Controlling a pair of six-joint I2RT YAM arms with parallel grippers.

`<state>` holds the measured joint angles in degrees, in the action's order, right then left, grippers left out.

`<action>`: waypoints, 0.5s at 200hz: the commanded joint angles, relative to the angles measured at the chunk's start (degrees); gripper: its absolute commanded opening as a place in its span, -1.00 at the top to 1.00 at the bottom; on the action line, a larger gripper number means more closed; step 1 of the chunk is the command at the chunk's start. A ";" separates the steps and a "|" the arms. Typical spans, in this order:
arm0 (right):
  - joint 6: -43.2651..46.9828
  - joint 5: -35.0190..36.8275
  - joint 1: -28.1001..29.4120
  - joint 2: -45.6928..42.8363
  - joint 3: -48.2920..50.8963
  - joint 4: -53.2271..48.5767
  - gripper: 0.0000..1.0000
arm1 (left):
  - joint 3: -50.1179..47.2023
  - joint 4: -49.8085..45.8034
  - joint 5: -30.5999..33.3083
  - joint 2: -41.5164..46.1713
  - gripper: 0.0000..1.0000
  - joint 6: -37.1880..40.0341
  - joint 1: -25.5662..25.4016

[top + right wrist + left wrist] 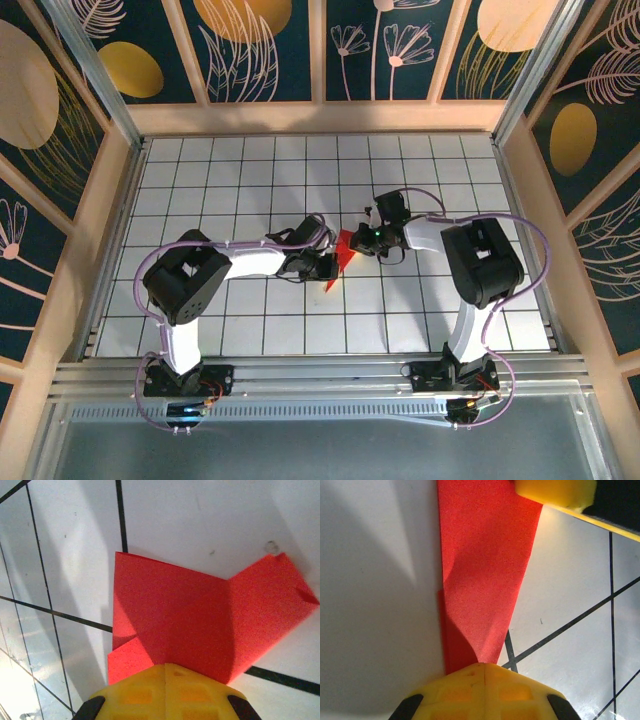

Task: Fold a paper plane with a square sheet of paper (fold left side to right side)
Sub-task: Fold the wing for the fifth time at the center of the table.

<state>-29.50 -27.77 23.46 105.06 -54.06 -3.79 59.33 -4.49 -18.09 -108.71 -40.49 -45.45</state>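
White grid-tiled tabletop, walled by dark floral panels. The left fingers are pressed together, as are the right fingers. The folded red paper lies between them, meeting both tips. Whether it is pinched or merely pressed down is unclear, since the tips hide its edges.

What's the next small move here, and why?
Probably slide the shut right gripper along the crease to press it flat, with the shut left gripper pinning the narrow end. The red paper is partly folded, both grippers' tips are at it, and the flap right of the crease looks raised. Whether either tip pinches it I cannot tell.
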 commanded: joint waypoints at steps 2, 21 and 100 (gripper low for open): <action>0.43 2.97 0.22 -4.94 -0.47 -3.35 1.00 | 0.08 -5.07 3.47 -2.69 1.00 0.63 -0.72; -0.57 2.69 0.27 -7.25 1.31 -2.92 1.00 | 0.58 -6.23 4.64 -3.09 1.00 0.66 -1.20; -5.54 0.09 4.75 -7.54 5.71 2.95 1.00 | 1.48 -8.23 5.91 -3.31 1.00 0.97 -1.78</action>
<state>-33.04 -27.03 27.05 96.92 -49.28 -3.22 61.30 -6.83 -14.90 -109.34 -40.47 -46.85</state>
